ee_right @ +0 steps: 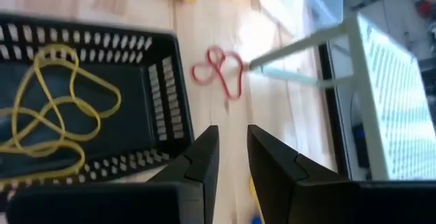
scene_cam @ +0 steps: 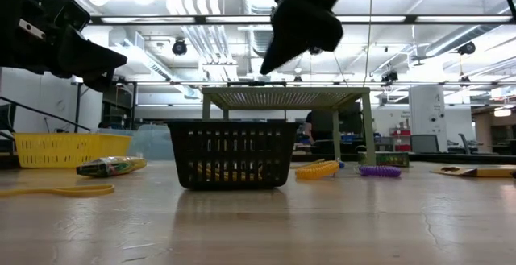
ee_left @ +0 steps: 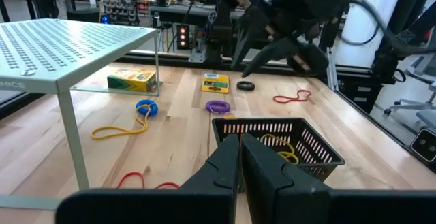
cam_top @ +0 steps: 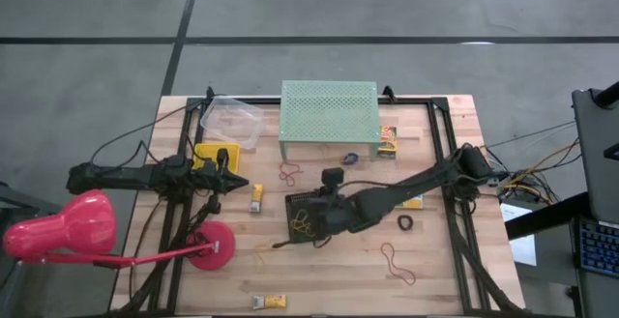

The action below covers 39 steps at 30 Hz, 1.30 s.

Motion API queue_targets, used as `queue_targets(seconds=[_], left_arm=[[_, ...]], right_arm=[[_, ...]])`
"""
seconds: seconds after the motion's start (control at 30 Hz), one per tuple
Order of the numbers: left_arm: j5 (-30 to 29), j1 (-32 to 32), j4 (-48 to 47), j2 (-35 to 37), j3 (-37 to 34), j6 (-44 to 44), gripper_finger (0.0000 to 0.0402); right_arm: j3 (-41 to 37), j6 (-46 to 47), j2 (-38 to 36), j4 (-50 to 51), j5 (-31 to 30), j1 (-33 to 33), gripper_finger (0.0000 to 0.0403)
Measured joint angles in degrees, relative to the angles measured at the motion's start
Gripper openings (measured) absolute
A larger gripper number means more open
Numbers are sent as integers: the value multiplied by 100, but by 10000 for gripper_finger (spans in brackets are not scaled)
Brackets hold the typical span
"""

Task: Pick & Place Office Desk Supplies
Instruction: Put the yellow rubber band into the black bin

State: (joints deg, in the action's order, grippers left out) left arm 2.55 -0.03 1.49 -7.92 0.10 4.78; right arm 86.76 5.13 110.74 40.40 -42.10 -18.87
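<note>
A black mesh basket (cam_top: pixel 309 219) stands mid-table with yellow rubber bands (ee_right: pixel 54 115) lying in it. My right gripper (ee_right: pixel 231 156) hovers above the basket's far rim, tilted downward, open by a narrow gap with nothing between its fingers. My left gripper (ee_left: pixel 240 163) waits at the table's left, shut and empty. Loose on the wood lie a red rubber band (ee_right: pixel 219 71), another red band (cam_top: pixel 397 263), a black ring (cam_top: pixel 405 223), a blue ring (ee_left: pixel 146 107), a purple band (ee_left: pixel 217 106), a yellow band (ee_left: pixel 122 129) and small yellow boxes (cam_top: pixel 256 197), (cam_top: pixel 389 142).
A mint-green perforated stand (cam_top: pixel 329 110) stands at the far middle, a clear plastic container (cam_top: pixel 232 120) and a yellow basket (cam_top: pixel 215 156) to its left. A pink desk lamp (cam_top: pixel 68 231) occupies the near left. Another yellow box (cam_top: pixel 270 302) lies at the near edge.
</note>
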Motion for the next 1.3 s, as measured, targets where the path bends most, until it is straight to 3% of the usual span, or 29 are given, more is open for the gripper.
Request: queue_targets(seconds=[0.13,0.4,0.9,1.03,1.13,1.3], left_arm=[[0,0,3,-11,0,2,23],[0,0,1,-17,0,1,23],[0,0,1,-17,2,1,23],[0,0,1,-17,2,0,23],[0,0,1,-17,1,0,23],[0,0,1,-17,2,0,23]], right_arm=[[-92,779,0,530,-202,-17,81],[-458,1629,2,1022,-1353,-312,86],[-1587,1698,-101,922,-1990,-411,147],[-1970,1542,-393,262,-2147,-448,152],[-2451,896,-742,-707,-2081,-514,153],[-3606,-943,-1593,-2861,-1265,-479,153]])
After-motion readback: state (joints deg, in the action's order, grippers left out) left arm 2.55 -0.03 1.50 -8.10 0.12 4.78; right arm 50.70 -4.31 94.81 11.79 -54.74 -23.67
